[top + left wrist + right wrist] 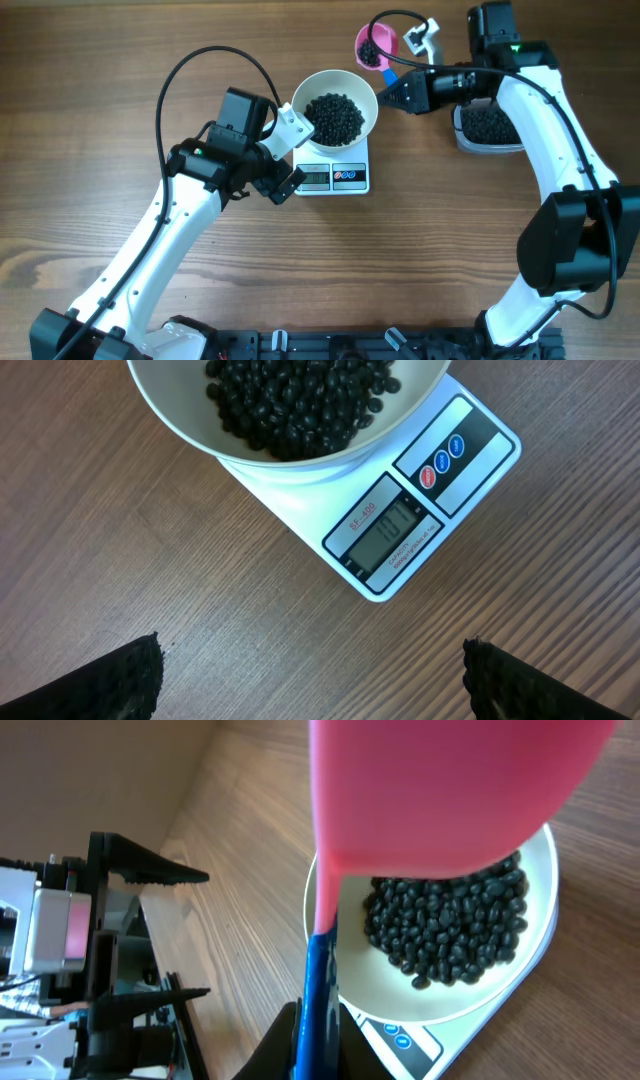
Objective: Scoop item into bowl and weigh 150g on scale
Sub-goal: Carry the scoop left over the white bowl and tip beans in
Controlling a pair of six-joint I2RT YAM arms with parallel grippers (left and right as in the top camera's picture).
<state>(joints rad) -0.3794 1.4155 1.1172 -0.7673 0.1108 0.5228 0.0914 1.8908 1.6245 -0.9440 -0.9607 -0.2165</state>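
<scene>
One bowl (303,92) of black beans (335,117) sits on one scale (340,178); left gripper (312,680) stands apart, right gripper (315,1045) clamps one pink scoop (450,790).

Beans (333,116) in bowl (350,76), bowl on scale (352,180), tub (480,147) seemingly right

surface: brown wood-grain table (90,80) | light: soft, even

White shells, black joints showing on left arm (160,232), right arm (548,112); black cables (215,48) looping out; left gripper (310,665) fingers (120,680) showing ridged black.
</scene>
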